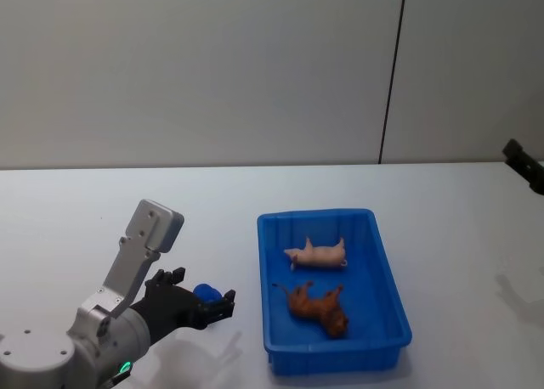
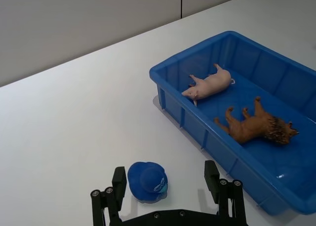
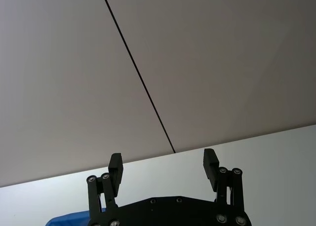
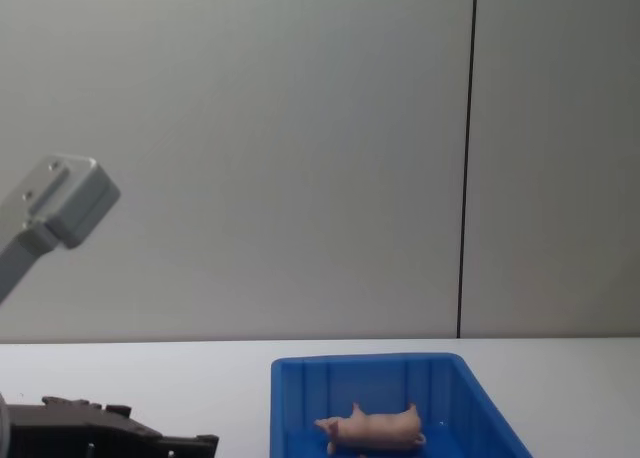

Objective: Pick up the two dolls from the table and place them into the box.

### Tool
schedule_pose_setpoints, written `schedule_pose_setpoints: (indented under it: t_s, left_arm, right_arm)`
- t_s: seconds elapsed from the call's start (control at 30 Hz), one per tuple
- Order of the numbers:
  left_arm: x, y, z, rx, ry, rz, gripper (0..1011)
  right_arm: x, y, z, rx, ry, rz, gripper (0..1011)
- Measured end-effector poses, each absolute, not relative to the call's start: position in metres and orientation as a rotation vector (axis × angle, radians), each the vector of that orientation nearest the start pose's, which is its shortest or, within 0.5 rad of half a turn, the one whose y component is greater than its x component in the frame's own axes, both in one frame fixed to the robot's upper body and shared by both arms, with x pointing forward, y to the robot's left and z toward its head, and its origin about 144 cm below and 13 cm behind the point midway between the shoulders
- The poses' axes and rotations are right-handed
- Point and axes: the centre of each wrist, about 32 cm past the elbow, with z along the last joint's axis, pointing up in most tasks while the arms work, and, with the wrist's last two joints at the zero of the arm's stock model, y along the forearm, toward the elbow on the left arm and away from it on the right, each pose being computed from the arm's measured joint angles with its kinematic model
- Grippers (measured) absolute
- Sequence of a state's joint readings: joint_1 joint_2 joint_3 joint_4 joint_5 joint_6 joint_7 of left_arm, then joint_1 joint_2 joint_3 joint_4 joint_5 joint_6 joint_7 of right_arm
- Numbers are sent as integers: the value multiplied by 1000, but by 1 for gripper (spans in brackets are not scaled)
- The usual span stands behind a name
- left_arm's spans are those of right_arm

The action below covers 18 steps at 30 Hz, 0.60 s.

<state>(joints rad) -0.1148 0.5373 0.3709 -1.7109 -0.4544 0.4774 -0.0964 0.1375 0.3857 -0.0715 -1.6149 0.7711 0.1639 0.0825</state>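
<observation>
Already the pink doll (image 1: 317, 254) and brown doll (image 1: 319, 308) lie in the box (image 1: 314, 214); left gripper (image 2: 165, 168) and right gripper (image 3: 163, 156) both gape wide.

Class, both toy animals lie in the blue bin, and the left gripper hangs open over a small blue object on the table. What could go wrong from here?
1. The left gripper, open, sits over the small blue object on the table; closing might grab it, though it is no doll.
2. That arm is near the bin holding the pink pig doll and brown doll; a sideways swing might shove it.
The right gripper, open, faces the wall.
</observation>
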Motion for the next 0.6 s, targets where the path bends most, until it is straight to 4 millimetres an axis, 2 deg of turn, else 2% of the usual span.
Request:
schedule_pose_setpoints:
  t_s: [0.6]
  left_arm:
    - [481, 254, 1179, 476, 236, 1094, 1001]
  right_arm:
    - [493, -312, 1214, 272, 292, -1328, 1001]
